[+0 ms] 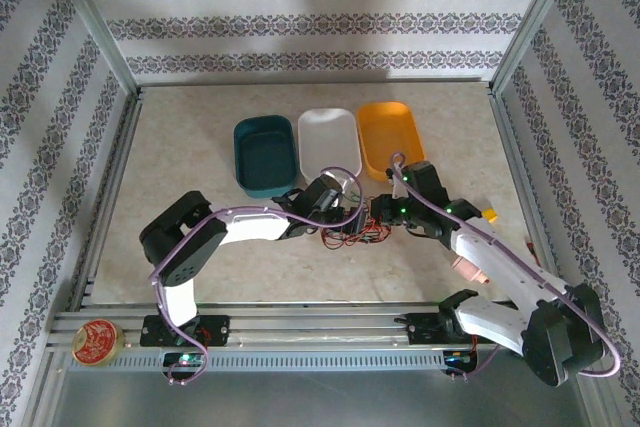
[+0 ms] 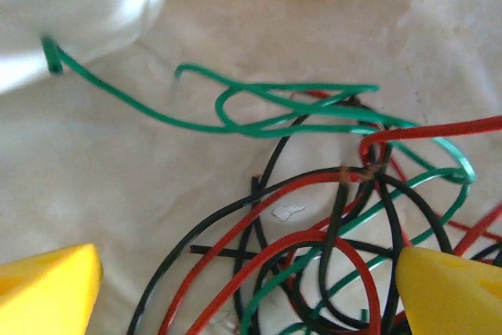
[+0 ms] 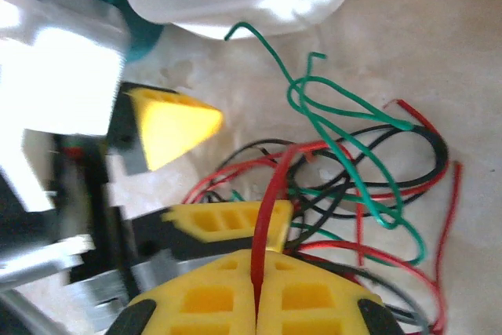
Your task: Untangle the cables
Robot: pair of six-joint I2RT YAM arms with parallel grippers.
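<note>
Red, green and black cables (image 1: 350, 237) knotted in a loose heap on the bench (image 1: 200, 137), just beside the white tray (image 1: 328, 142), left fingers (image 2: 447, 292) spread apart either side of the heap, right fingers (image 3: 306, 300) clamped on a red cable (image 3: 263, 209).

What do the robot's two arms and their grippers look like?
The left arm and right arm have white links between black joints, each with a thick purple cable looping alongside. Small green lights glow near the right wrist. The left gripper and right gripper have bright yellow plastic fingers, wedge-shaped, the right's with moulded rectangular pockets.
</note>
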